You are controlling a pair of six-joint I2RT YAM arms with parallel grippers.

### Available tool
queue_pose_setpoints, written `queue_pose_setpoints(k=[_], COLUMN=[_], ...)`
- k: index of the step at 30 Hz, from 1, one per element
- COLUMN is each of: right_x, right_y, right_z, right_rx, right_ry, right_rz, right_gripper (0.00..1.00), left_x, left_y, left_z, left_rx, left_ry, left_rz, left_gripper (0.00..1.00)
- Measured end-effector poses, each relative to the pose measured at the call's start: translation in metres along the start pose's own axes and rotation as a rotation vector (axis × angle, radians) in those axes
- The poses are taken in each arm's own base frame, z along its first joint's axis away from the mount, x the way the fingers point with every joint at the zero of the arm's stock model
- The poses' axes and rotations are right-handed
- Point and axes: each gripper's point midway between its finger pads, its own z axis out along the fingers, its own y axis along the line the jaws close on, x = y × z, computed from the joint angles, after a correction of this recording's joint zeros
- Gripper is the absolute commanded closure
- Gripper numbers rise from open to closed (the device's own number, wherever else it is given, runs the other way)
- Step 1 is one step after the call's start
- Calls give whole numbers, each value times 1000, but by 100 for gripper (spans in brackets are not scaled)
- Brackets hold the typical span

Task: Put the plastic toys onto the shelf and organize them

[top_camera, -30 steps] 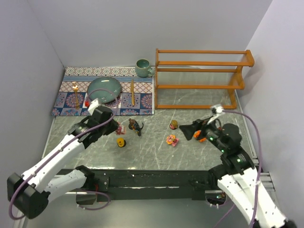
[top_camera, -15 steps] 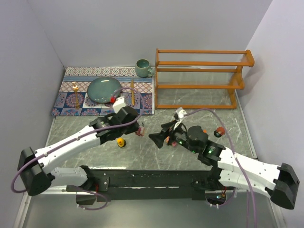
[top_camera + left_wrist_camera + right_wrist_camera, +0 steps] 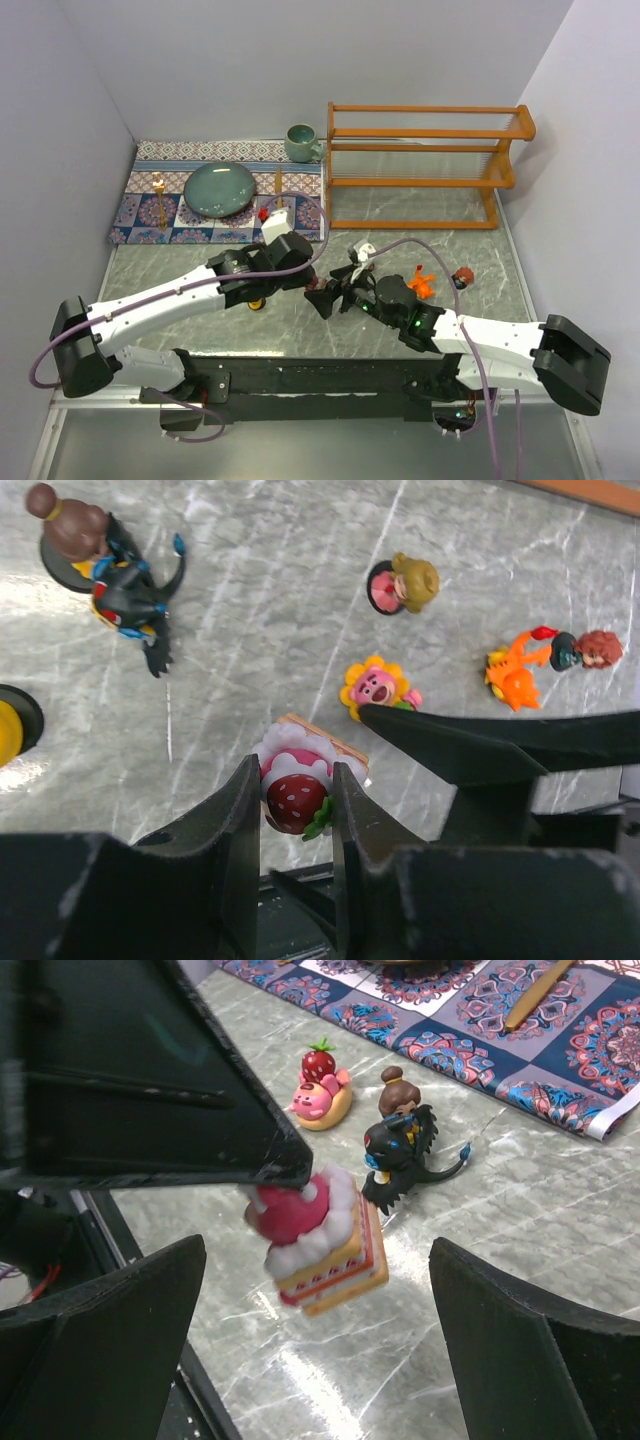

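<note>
Cake toy (image 3: 297,802) clamped in left end effector (image 3: 297,770), right end effector (image 3: 315,1250) agape

White arms (image 3: 150,300), black fingers (image 3: 240,825), purple cables (image 3: 519,430)

Enclosure: plain pale walls (image 3: 300,60) at the back and both sides, unmarked. Work surface: grey-green marbled tabletop (image 3: 150,262), soft glare in patches. Patterned blue mat (image 3: 140,222) at upper left. Black mounting rail (image 3: 320,375) along the bottom edge

Yellow toy (image 3: 12,732) half off-frame
</note>
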Motion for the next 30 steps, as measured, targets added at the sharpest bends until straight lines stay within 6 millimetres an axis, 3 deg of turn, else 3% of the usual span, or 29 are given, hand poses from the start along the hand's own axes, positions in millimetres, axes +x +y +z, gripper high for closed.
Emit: queue_pose_setpoints(k=[9, 16, 20, 23, 26, 30], right_x=[2, 4, 7, 10, 12, 14], right_y=[2, 6, 5, 5, 6, 7], right_z=[4, 4, 5, 6, 6, 6], right_rx=[-28, -61, -65, -69, -80, -88], right_ry=[-12, -4, 7, 16, 22, 28], right_rz=[-59, -97, -112, -122, -136, -146], right_gripper=[33, 34, 41, 51, 70, 100], left_x=[12, 11, 12, 14, 15, 15], left_y=[-8, -10, -10, -8, -6, -4], left_z=[3, 1, 1, 0, 0, 0], left_rx=[3, 6, 6, 1, -3, -6], left_ry=[26, 28, 34, 43, 50, 52], left_rz=[32, 48, 61, 74, 87, 104], left_gripper=[85, 85, 85, 84, 82, 63])
